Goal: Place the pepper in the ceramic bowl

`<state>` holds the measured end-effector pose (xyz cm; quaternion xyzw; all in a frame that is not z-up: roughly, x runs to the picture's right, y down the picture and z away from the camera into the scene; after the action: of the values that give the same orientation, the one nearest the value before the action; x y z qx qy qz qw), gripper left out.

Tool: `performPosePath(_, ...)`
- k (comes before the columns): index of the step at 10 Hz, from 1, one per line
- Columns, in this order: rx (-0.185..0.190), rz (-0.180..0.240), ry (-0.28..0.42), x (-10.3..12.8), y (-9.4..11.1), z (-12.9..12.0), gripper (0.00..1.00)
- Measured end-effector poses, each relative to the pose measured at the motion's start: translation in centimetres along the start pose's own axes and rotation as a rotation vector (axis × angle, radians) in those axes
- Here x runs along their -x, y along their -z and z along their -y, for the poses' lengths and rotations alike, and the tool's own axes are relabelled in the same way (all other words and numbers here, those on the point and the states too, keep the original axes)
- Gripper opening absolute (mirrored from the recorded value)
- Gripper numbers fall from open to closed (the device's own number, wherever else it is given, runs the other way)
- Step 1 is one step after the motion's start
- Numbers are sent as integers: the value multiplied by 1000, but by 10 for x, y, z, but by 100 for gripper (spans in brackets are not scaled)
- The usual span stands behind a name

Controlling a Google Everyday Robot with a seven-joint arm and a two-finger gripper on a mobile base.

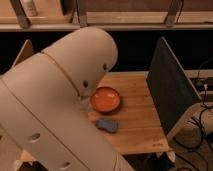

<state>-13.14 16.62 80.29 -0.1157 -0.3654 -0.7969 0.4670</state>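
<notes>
The ceramic bowl (105, 99) is a shallow orange-red dish standing near the middle of the wooden table (137, 127). It looks empty. The pepper is not visible anywhere. My large white arm (60, 100) fills the left half of the camera view and reaches over the table's left part, right up to the bowl's left rim. The gripper is hidden behind the arm's bulk, somewhere left of the bowl.
A small blue object (107, 124) lies on the table just in front of the bowl. A dark upright panel (172, 90) stands along the table's right edge, with cables (202, 107) beyond it. A shelf runs along the back.
</notes>
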Motion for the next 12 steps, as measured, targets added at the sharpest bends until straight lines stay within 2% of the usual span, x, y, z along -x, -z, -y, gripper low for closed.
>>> performPosePath(3, 61, -79, 2, -16, 38, -35, 0)
performPosePath(6, 119, -117, -8, -33, 73, -86, 0)
performPosePath(10, 121, -112, -5, -33, 73, -87, 0)
performPosePath(12, 138, -99, -10, -36, 63, -89, 0)
